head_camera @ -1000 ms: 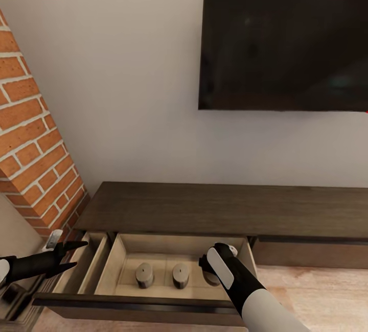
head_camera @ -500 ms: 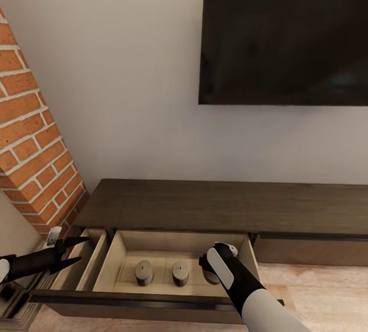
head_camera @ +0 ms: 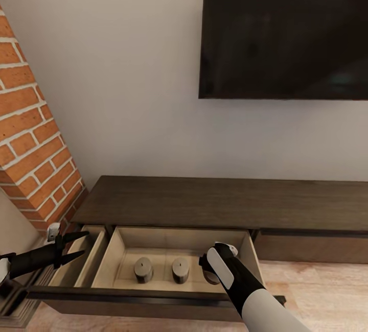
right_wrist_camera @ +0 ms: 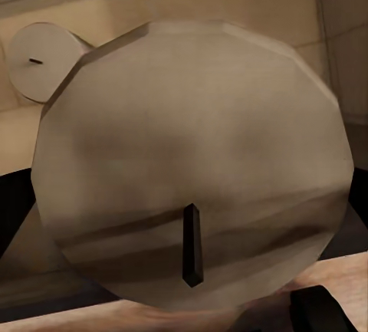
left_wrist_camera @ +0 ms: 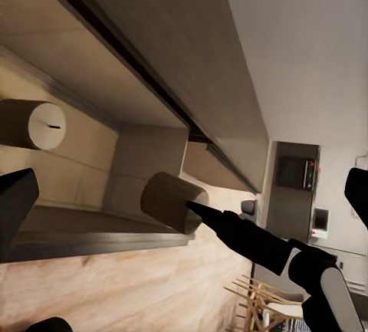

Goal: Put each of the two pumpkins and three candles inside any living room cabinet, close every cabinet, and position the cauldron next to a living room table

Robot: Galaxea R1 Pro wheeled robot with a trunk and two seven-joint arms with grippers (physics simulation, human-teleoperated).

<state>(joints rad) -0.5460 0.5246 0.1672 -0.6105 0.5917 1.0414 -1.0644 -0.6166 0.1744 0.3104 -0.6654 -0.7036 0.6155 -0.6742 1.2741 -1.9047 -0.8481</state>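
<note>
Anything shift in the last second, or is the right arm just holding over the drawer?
Mostly the head camera tilted down, so the whole view slid up. The right tool still holds the third candle over the open drawer, not released. The two candles in the drawer have not moved. The left tool stays open beside the drawer.

A long, low, dark-brown cabinet (head_camera: 225, 202) is seen at the bottom of the head view. One drawer (head_camera: 118, 250) is pulled open, pale inside. Two short tan candles (head_camera: 143, 269) (head_camera: 180, 269) are stood upright in it, side by side. A third candle (right_wrist_camera: 192, 163) is held by the right gripper (head_camera: 210, 270), wick showing.
</note>
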